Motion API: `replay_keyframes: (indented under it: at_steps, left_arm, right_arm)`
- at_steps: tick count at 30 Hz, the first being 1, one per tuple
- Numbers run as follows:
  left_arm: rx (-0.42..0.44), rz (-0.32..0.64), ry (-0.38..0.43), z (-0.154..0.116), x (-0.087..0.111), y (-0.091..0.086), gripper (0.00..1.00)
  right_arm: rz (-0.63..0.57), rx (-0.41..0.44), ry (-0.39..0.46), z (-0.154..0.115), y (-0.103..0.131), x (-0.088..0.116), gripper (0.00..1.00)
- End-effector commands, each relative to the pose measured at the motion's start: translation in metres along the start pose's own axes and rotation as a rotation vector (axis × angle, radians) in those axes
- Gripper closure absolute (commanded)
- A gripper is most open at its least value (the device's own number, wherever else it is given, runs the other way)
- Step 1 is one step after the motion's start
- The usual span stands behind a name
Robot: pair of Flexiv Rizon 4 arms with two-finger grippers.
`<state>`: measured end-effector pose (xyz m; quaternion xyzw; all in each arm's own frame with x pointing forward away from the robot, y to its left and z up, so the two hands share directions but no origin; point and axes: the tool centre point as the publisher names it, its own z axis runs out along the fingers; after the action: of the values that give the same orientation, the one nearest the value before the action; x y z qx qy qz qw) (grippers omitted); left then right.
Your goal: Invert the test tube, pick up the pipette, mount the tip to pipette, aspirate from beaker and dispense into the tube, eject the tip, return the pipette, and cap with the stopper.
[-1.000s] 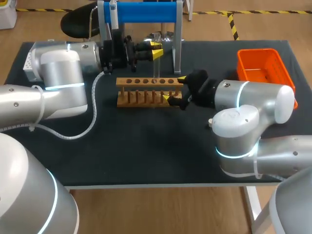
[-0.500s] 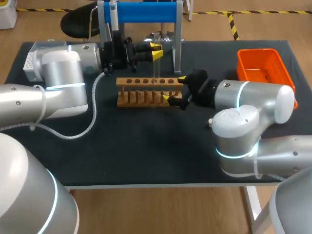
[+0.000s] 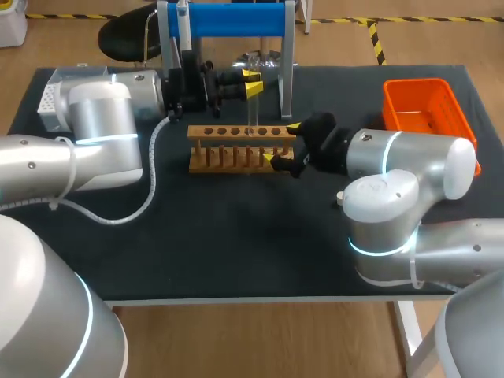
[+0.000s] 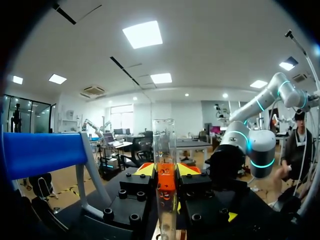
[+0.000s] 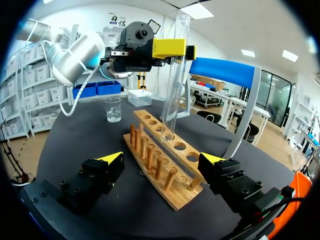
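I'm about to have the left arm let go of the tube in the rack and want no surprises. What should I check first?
1. Left gripper shut on the test tube: ok.
2. Test tube upright, open end up: ok.
3. Tube's lower end in a hole of the wooden rack: not ok, still above it. Seated right down: not ok.
4. Right gripper open, a finger on either side of the rack's end: ok.
5. Beaker standing apart from the rack: ok.
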<state>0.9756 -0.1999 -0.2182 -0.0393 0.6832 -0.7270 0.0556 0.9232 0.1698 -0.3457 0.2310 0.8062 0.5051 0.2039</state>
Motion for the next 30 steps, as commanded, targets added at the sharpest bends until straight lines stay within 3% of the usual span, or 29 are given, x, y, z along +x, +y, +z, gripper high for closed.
replay_keyframes:
  at_steps: [1, 15, 30]
  left_arm:
    - [0.008, 0.004, 0.001, -0.0005, -0.0014, 0.0052, 1.0]
    - [-0.001, 0.018, -0.005, -0.0044, -0.0007, -0.002, 1.0]
    - [0.01, 0.02, -0.012, -0.0047, -0.0035, 0.0053, 1.0]
  right_arm:
    - [0.0, -0.003, 0.001, -0.0005, -0.0006, 0.0, 0.0]
    - [0.0, -0.003, 0.001, -0.0005, -0.0006, 0.0, 0.0]
    - [0.0, -0.003, 0.001, -0.0005, -0.0006, 0.0, 0.0]
